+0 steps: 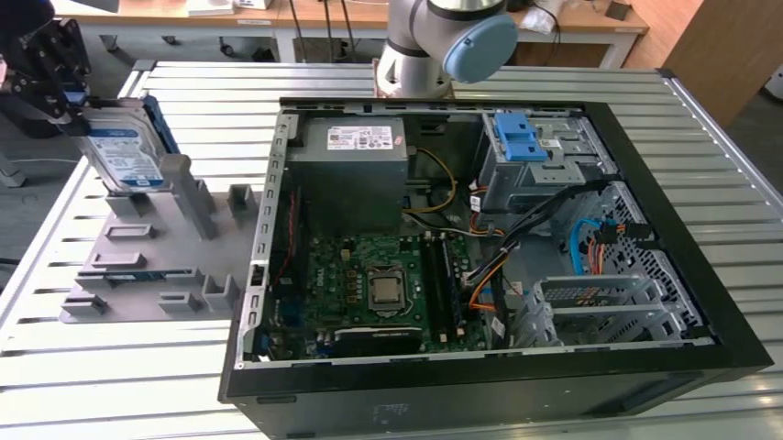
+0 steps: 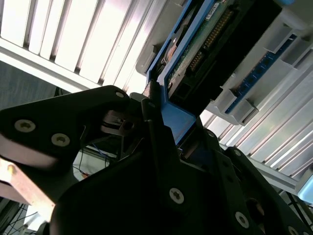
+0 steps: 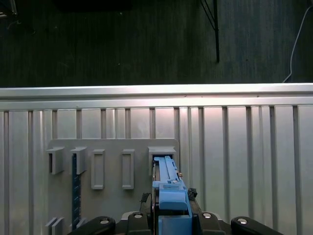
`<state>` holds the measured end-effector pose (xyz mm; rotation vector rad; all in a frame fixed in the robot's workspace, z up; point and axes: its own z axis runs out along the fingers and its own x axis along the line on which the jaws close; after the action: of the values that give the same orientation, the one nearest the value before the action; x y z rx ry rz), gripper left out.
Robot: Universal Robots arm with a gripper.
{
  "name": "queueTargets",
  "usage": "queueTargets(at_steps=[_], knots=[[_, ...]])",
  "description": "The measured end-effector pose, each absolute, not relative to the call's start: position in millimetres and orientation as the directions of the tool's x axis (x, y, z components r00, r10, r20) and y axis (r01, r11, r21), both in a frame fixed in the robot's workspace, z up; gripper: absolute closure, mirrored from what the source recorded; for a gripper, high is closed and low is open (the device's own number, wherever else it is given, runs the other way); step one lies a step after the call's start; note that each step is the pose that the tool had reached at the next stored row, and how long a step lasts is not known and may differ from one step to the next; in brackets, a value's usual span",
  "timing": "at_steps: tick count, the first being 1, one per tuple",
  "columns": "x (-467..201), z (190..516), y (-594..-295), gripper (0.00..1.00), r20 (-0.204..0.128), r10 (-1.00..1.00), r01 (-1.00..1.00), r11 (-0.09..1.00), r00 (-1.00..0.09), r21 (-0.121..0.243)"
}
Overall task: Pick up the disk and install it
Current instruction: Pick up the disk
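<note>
My end effector (image 1: 64,96) is pinched on the top edge of the disk (image 1: 125,158), gripping its blue bracket (image 2: 177,120). The disk stands upright at the corner of the grey rack (image 1: 147,275), near the surface's (image 1: 123,385) edge on the exterior view's left. Its lower end has not left the slot. I judge the pickup barely begun. The open computer case (image 1: 685,302) is well apart, and installation is not started.
</note>
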<state>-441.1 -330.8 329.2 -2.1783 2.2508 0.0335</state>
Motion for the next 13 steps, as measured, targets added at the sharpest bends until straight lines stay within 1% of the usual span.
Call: queueTargets(at_steps=[13], knots=[[-441.1,336.2,-330.7,0.64,-0.021,-0.999,-0.999,0.033,-0.033,0.009]])
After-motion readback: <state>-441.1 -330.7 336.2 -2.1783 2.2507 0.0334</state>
